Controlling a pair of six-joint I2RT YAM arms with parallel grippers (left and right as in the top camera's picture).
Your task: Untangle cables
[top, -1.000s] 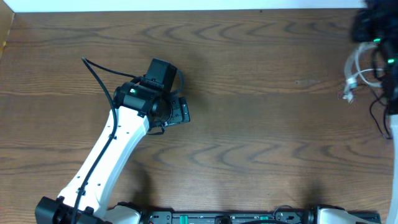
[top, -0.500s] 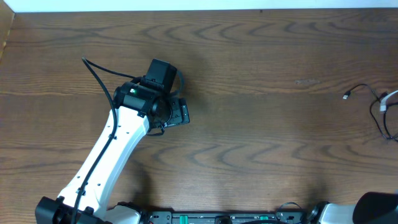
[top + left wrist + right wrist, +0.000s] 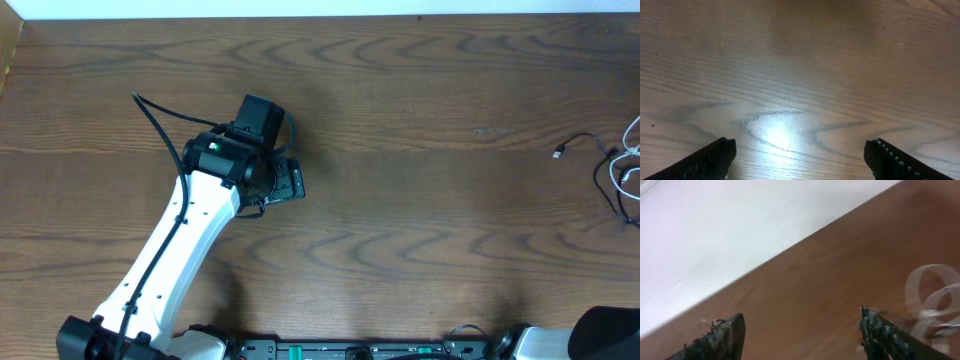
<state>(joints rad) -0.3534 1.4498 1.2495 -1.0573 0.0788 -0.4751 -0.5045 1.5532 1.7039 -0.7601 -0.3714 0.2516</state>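
The cables lie in a loose bunch at the far right edge of the table. A thin black cable (image 3: 581, 143) ends in a small plug, and a white cable (image 3: 633, 133) loops beside it, partly cut off by the frame. My right gripper (image 3: 802, 330) is open with nothing between its fingers. In the blurred right wrist view the white cable loop (image 3: 929, 294) lies just past its right finger (image 3: 885, 337). My left gripper (image 3: 800, 155) is open over bare wood, far from the cables, and shows in the overhead view as the left gripper (image 3: 293, 181).
The brown wooden table (image 3: 420, 230) runs to a white wall along its far edge (image 3: 300, 8). My left arm (image 3: 190, 250) crosses the table's left half from the front edge. Part of my right arm's base (image 3: 605, 335) shows at the bottom right corner.
My right gripper has opened and let go of the cables. The right arm has gone from the overhead view's upper right, and the cables now lie on the table at the right edge.
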